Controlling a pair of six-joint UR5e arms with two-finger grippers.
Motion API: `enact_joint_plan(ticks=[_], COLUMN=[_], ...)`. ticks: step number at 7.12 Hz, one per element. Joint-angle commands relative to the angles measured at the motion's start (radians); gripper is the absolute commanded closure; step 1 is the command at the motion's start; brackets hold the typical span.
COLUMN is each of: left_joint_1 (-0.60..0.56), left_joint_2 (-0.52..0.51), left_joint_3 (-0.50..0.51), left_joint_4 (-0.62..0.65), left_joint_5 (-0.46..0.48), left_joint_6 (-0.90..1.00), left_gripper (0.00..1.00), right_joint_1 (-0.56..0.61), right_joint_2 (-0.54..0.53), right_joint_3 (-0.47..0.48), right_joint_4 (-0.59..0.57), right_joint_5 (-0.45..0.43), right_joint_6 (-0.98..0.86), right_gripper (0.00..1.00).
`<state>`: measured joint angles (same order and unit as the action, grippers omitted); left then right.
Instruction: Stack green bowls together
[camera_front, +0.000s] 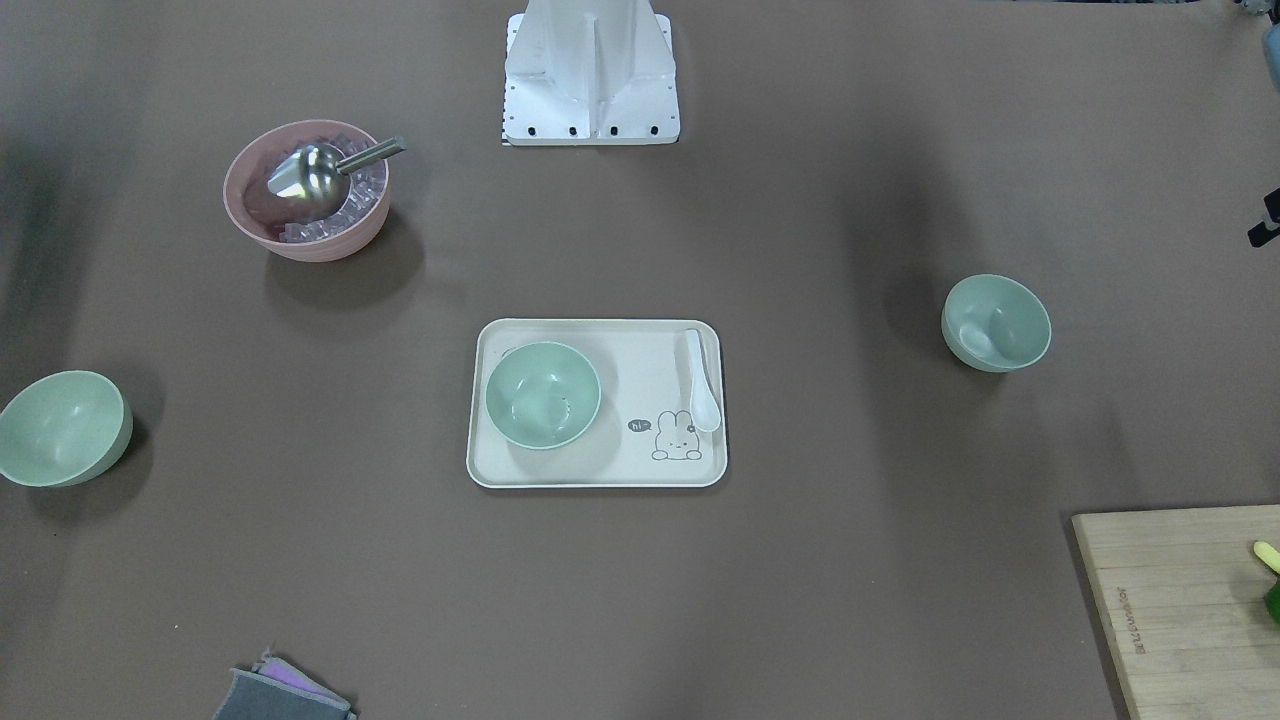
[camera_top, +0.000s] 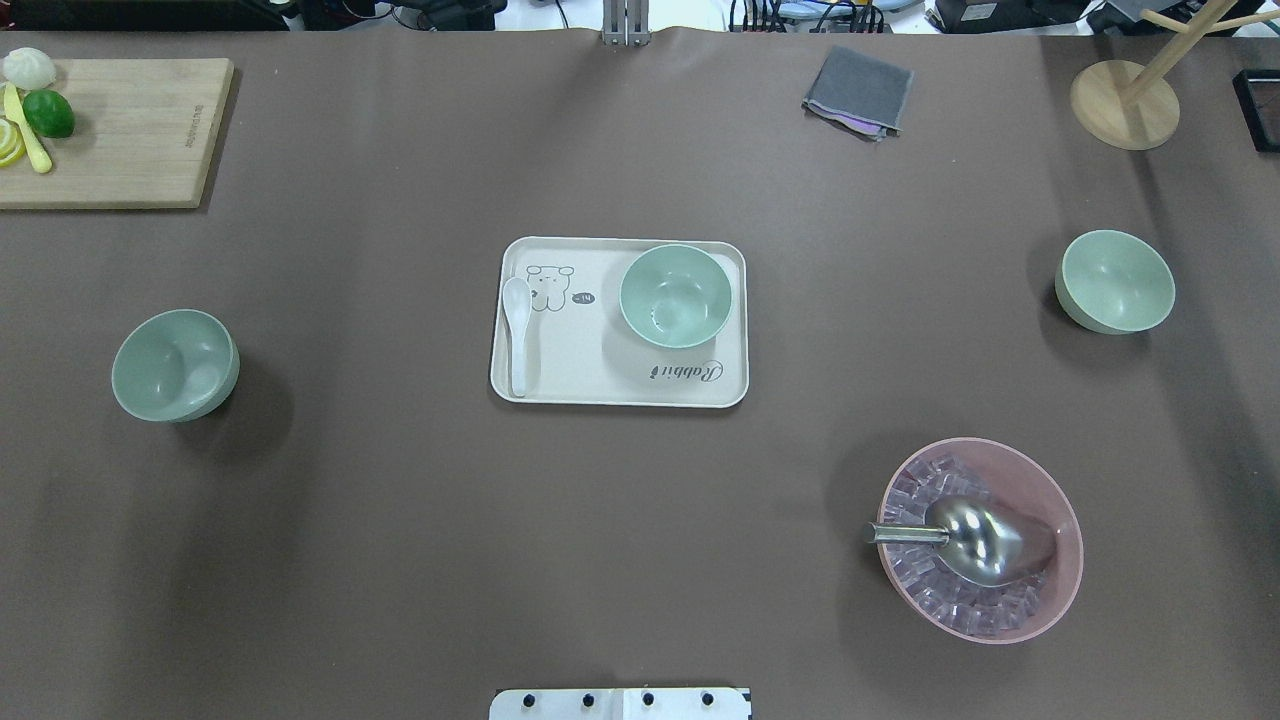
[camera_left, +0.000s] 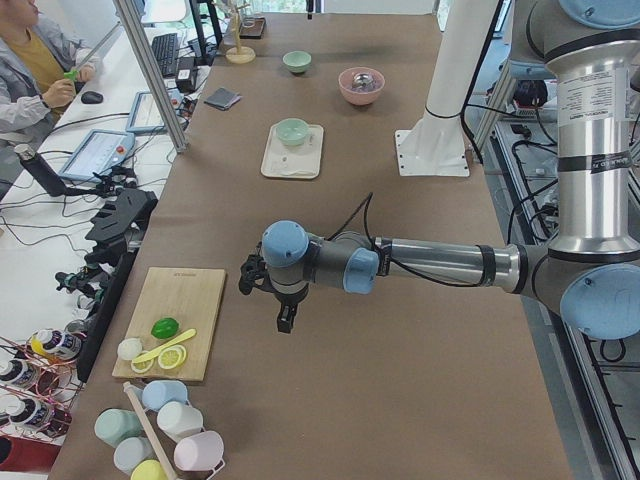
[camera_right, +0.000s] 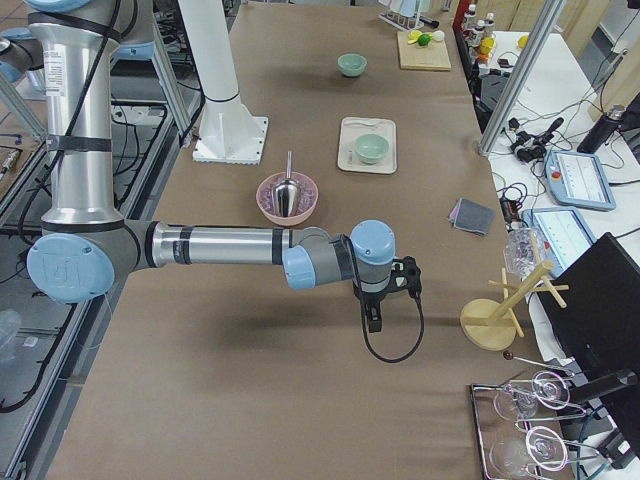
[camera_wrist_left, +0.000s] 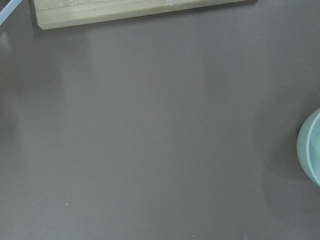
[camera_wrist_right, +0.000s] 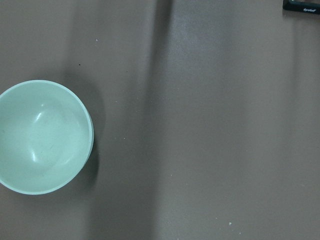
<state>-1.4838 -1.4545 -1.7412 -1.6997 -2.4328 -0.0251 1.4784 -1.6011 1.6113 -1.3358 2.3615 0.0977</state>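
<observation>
Three pale green bowls stand apart and upright. One bowl (camera_top: 175, 365) is on the table's left side; its rim shows at the right edge of the left wrist view (camera_wrist_left: 312, 150). One bowl (camera_top: 675, 296) stands on the cream tray (camera_top: 560, 385) in the middle. One bowl (camera_top: 1115, 281) is on the right side and shows in the right wrist view (camera_wrist_right: 42, 136). My left gripper (camera_left: 285, 320) hangs above the table near the left bowl. My right gripper (camera_right: 373, 322) hangs above the table near the right bowl. Both show only in side views, and both are wide open.
A pink bowl (camera_top: 980, 540) with ice and a metal scoop stands front right. A white spoon (camera_top: 517, 335) lies on the tray. A wooden board (camera_top: 120, 130) with a lime is far left, a grey cloth (camera_top: 858, 92) and a wooden stand (camera_top: 1125, 100) far right.
</observation>
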Motion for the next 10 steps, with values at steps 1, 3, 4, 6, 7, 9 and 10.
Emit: enact_joint_plan(ticks=[1, 3, 4, 6, 7, 9, 10], left_joint_1=[-0.001, -0.003, -0.003, -0.003, -0.004, -0.004, -0.003], left_joint_2=[-0.003, 0.014, 0.016, 0.031, 0.033, 0.048, 0.048], left_joint_3=[-0.011, 0.003, 0.005, 0.022, -0.004, -0.024, -0.024], left_joint_4=[-0.032, -0.043, -0.044, -0.044, -0.044, -0.046, -0.049], left_joint_5=[0.000, 0.001, 0.001, -0.002, -0.002, 0.009, 0.008], left_joint_6=[0.005, 0.005, -0.004, -0.001, -0.007, -0.038, -0.039], left_gripper=[0.02, 0.02, 0.02, 0.02, 0.02, 0.02, 0.02], right_joint_1=[-0.001, -0.001, -0.001, -0.001, -0.001, -0.003, -0.006], right_joint_2=[0.012, 0.004, -0.009, -0.010, -0.008, -0.008, -0.006], right_joint_3=[-0.011, 0.001, 0.010, 0.012, 0.010, 0.007, 0.009], right_joint_4=[0.000, 0.009, 0.012, 0.012, 0.010, 0.010, 0.012], right_joint_5=[-0.008, 0.004, 0.010, 0.022, 0.021, 0.021, 0.021], right_joint_6=[-0.001, -0.001, -0.009, -0.001, 0.002, 0.002, 0.002], right_gripper=[0.00, 0.00, 0.00, 0.00, 0.00, 0.00, 0.00])
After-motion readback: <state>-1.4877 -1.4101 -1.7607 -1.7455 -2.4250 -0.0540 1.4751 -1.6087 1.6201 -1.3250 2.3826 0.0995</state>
